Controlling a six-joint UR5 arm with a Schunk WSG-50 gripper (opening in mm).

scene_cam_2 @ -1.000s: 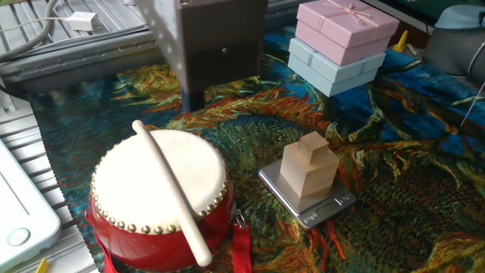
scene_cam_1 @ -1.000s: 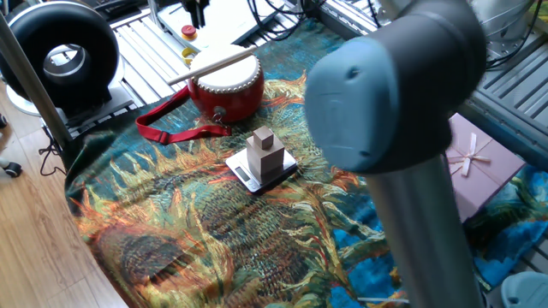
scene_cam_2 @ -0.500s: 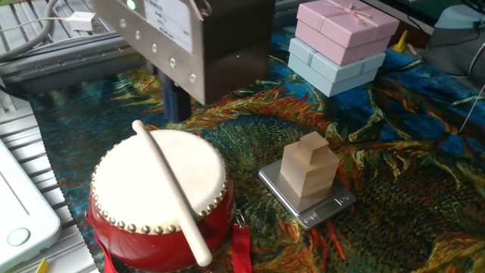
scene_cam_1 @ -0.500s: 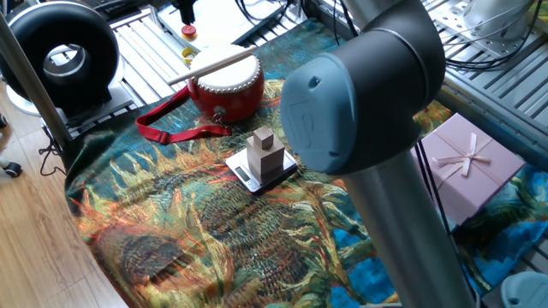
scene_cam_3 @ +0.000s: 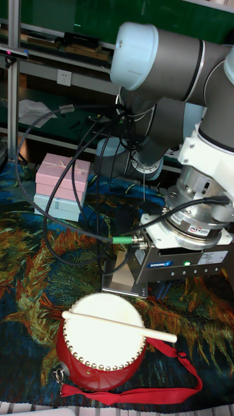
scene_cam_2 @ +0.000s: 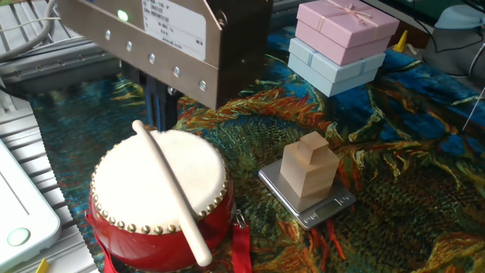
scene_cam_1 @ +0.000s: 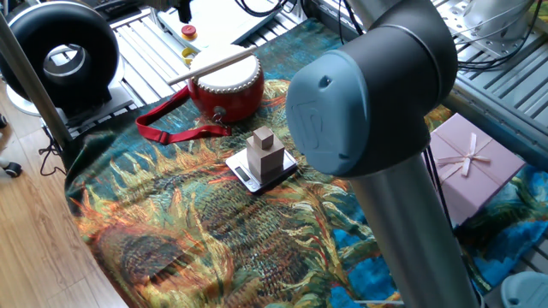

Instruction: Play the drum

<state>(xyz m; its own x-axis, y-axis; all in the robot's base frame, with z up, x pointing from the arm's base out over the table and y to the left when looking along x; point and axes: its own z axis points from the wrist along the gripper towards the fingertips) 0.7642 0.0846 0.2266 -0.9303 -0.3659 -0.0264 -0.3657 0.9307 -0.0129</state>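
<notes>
- The drum (scene_cam_2: 159, 199) stands upright on the patterned cloth (scene_cam_2: 394, 189), skin up, ready to strike.
- A drumstick (scene_cam_2: 170, 189) lies loose across its head, running 11 to 5 o'clock.
- My gripper (scene_cam_2: 161, 106) hangs at the drum's 12 o'clock edge; I cannot tell how far its jaws are parted, and I seem to be carrying nothing.

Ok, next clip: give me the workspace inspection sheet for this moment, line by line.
Surface: table covered by a sunflower-print cloth.
Job's things: red drum upright near the table edge, a drumstick lying across its white head, red strap trailing on the cloth.
Clutter: wooden block on a small scale; stacked pink and blue gift boxes.
Grippers: gripper high behind the drum, near the stick's far end; fingers mostly hidden, state unclear.
Cables: black cable bundle looping from the arm.
Surroundings: black round fan; metal rollers.
</notes>
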